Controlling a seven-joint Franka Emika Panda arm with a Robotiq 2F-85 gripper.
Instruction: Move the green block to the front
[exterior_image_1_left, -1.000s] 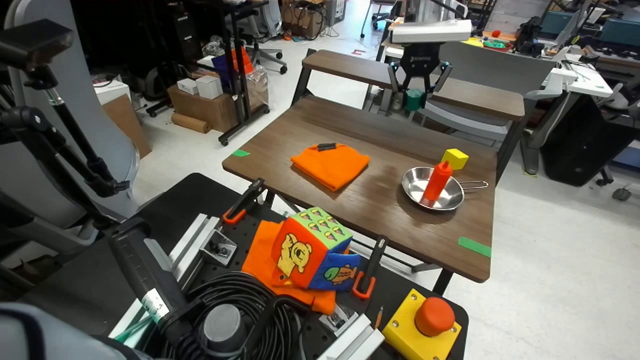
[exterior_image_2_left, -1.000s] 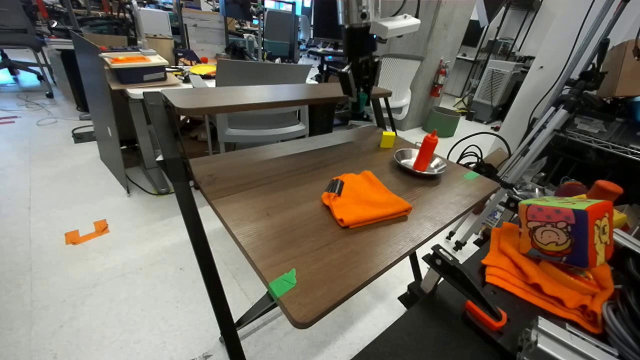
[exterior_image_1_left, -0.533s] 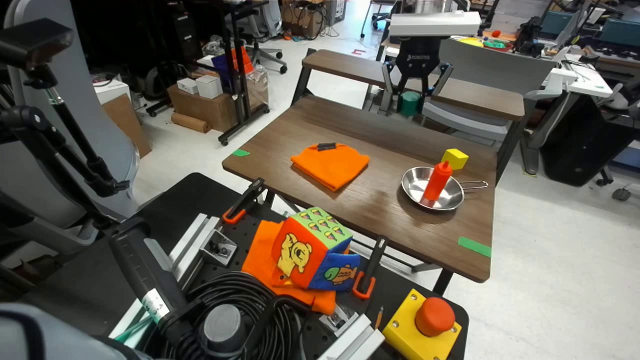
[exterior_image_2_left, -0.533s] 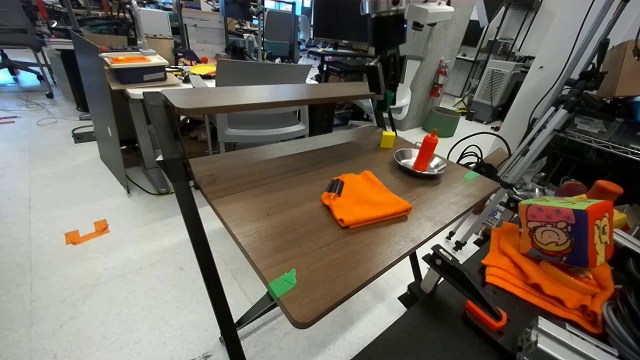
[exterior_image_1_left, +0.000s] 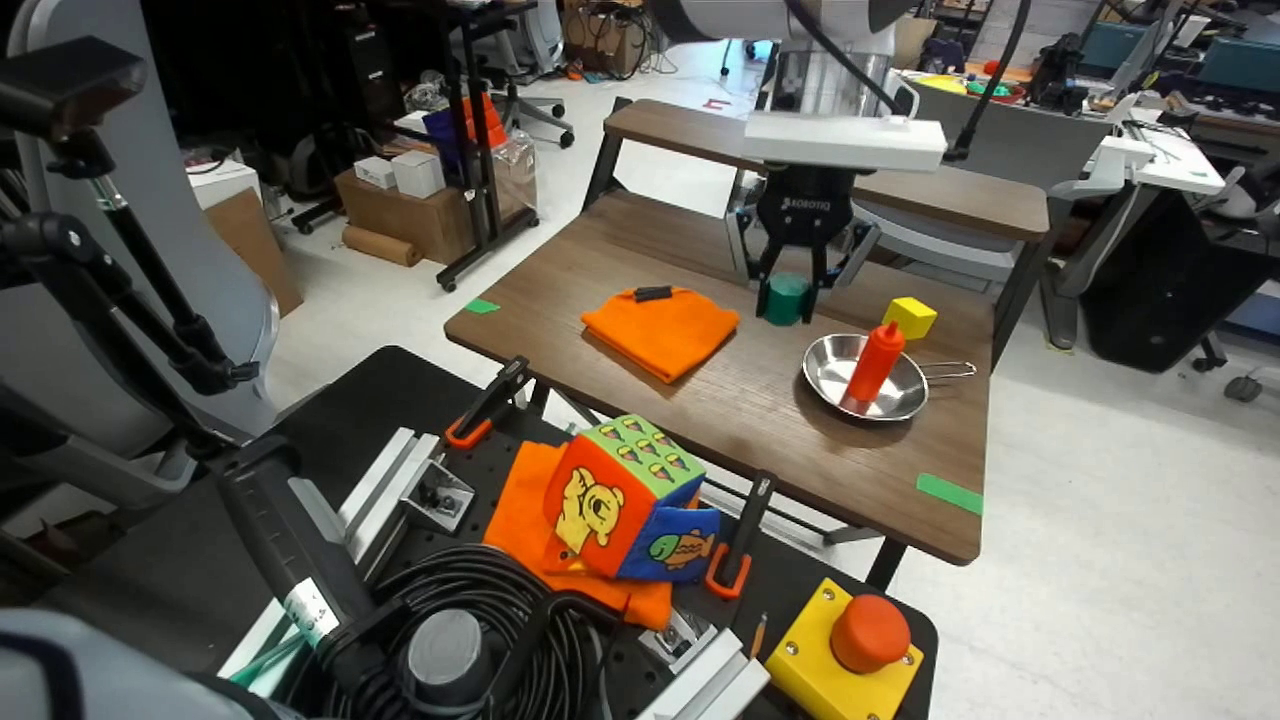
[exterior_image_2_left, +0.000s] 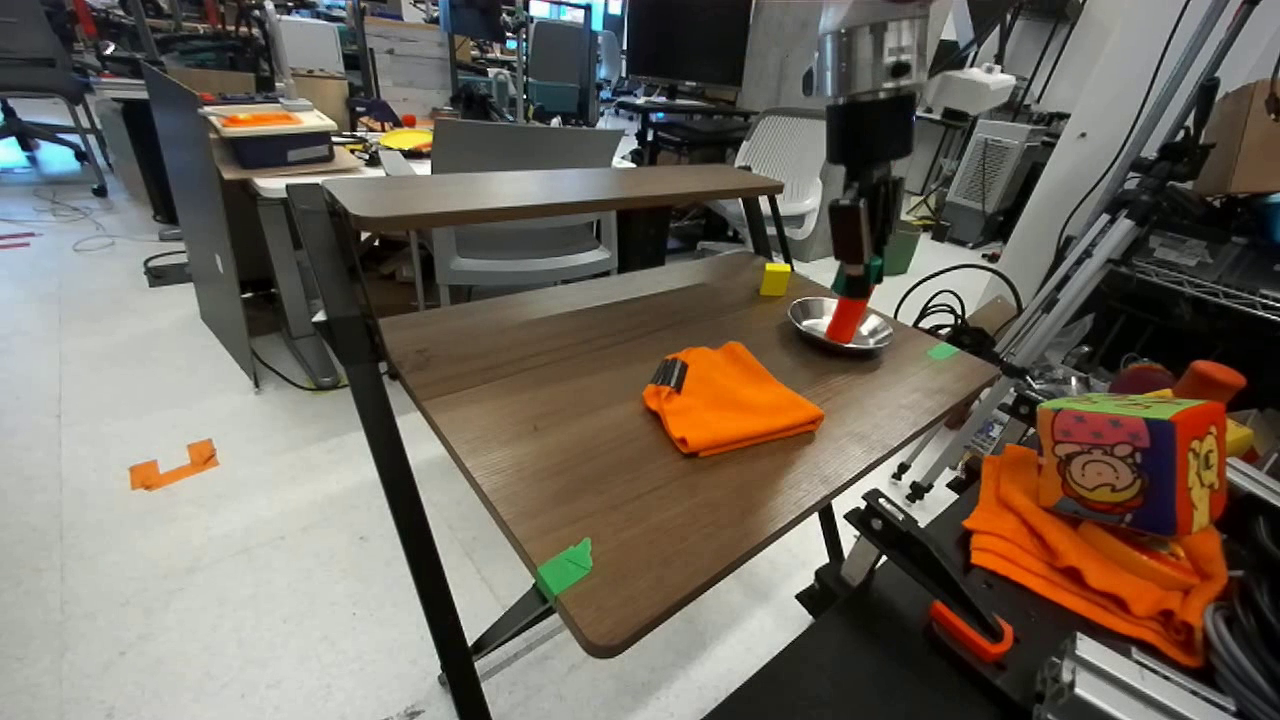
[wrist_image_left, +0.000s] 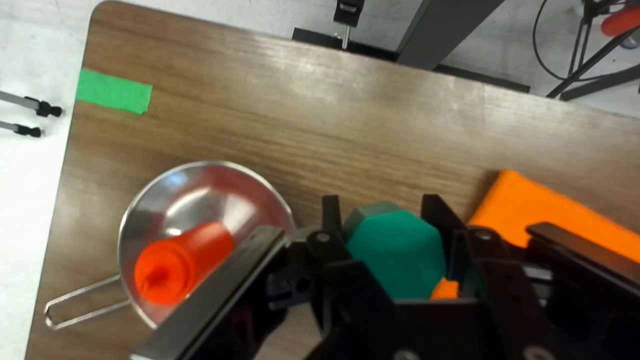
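The green block (exterior_image_1_left: 788, 298) is a small dark green faceted piece, held in the air above the brown table (exterior_image_1_left: 620, 230). My gripper (exterior_image_1_left: 786, 314) is shut on it, one finger on each side. The block also shows between the fingers in the wrist view (wrist_image_left: 397, 250). In an exterior view the block (exterior_image_2_left: 874, 270) and the gripper (exterior_image_2_left: 856, 272) cover the upper part of the red bottle (exterior_image_2_left: 847, 322). In the wrist view the held block lies between the metal pan (wrist_image_left: 255, 197) and the folded orange cloth (wrist_image_left: 560, 220).
The pan (exterior_image_1_left: 826, 366) holds the upright red bottle (exterior_image_1_left: 876, 362), with a yellow block (exterior_image_1_left: 910, 317) behind it. The orange cloth (exterior_image_1_left: 662, 335) lies on the table's other half. A raised shelf (exterior_image_1_left: 690, 128) runs along the back. Green tape strips (exterior_image_1_left: 950, 494) mark the front corners.
My gripper, shut on the green block throughout, has moved from over the table's back part forward over the table. The cloth, pan, bottle and yellow block have not moved.
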